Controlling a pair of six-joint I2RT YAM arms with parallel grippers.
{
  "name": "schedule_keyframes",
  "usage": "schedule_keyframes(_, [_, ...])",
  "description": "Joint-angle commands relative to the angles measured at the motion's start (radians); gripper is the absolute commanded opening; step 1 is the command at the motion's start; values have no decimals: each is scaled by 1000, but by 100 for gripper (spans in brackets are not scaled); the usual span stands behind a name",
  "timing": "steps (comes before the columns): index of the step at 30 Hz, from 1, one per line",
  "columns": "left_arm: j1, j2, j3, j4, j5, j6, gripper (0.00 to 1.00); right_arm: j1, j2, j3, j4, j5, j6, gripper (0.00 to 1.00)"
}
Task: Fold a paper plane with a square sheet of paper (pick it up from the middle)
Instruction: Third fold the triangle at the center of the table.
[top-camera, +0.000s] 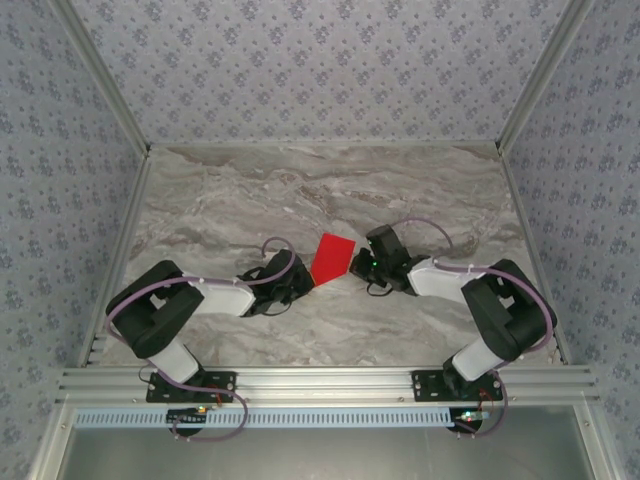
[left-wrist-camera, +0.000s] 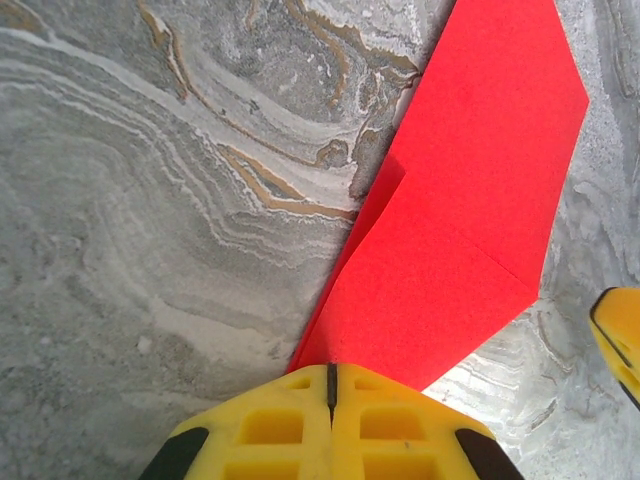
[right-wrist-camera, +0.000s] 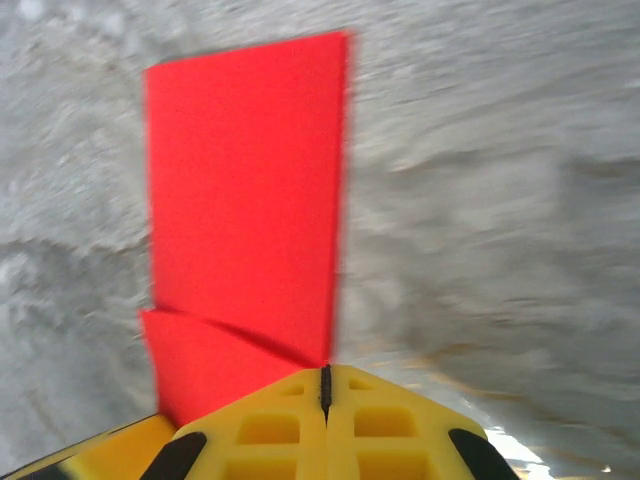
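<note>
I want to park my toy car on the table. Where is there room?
The back of the table, from the paper to the far wall, is bare. So is the near strip between the arm bases. The middle is crowded: the left gripper and right gripper meet at the paper.

**No legible writing**

No text, label, brand, number or sign can be read. The paper (top-camera: 332, 258) is plain red. The desk (top-camera: 250, 190) has only marble veining. The walls (top-camera: 320, 70) carry a repeated floral pattern, not letters.
</note>
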Motion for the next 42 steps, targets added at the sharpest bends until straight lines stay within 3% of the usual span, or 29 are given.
schedule_keyframes(1, [-1, 48, -10, -163, -14, 27, 0, 66, 37, 77, -17, -33, -30, 0])
schedule_keyframes(6, [1, 48, -7, -169, -15, 29, 0, 103, 158, 159, 19, -99, -24, 0])
schedule_keyframes(14, [8, 32, -7, -175, -2, 39, 0, 58, 248, 158, 25, -109, -32, 0])
schedule_keyframes(24, [21, -31, 101, -143, 130, 140, 0, 52, 274, 95, 21, -90, -6, 0])
schedule_keyframes(35, [22, 59, 53, 45, 112, -37, 0, 50, 280, 83, 25, -81, 7, 0])
schedule_keyframes(42, [21, 63, 24, 122, 117, -65, 0, 49, 284, 80, 26, -81, 9, 0])
